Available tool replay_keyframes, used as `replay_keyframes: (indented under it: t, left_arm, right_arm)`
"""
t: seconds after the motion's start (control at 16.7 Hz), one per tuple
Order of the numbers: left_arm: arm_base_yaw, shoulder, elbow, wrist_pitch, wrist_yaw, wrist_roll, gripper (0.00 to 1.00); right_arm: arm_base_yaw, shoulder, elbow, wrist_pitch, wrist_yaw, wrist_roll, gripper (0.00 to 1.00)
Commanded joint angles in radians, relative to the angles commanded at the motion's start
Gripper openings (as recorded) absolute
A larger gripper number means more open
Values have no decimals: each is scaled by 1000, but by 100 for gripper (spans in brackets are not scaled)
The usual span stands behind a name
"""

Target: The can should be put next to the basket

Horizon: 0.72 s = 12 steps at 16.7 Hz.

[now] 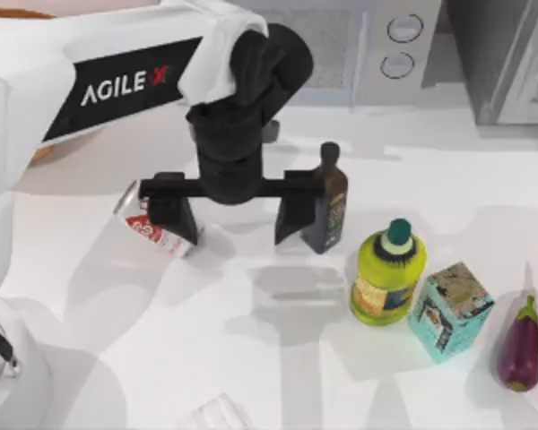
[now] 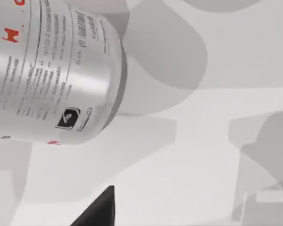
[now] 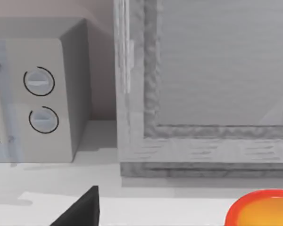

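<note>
The can [image 1: 148, 231] lies on its side on the white table, left of centre; its silver printed wall [image 2: 47, 70] fills a large part of the left wrist view. My left gripper [image 1: 231, 222] hangs over it, open wide. Its left finger [image 1: 170, 215] covers part of the can, and its right finger [image 1: 291, 215] stands close beside a dark bottle [image 1: 327, 202]. Of the basket, an orange sliver [image 1: 41, 154] peeks out from under my left arm at the far left. One dark fingertip [image 3: 82, 209] of my right gripper shows in the right wrist view, off to one side with nothing against it.
A yellow-green bottle [image 1: 387, 273], a teal box [image 1: 450, 309] and an eggplant [image 1: 520, 345] stand at the right front. A microwave [image 1: 377, 45] and a grey cabinet [image 3: 203, 94] line the back. An orange-red object [image 3: 262, 209] lies near the right gripper.
</note>
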Motion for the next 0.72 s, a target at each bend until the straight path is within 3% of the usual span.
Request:
replay_keyframes:
  t: [0.72]
  left_arm:
    - [-16, -26, 67, -85, -10, 10, 100]
  right_arm:
    - [0, 0, 0, 0, 0, 0, 100]
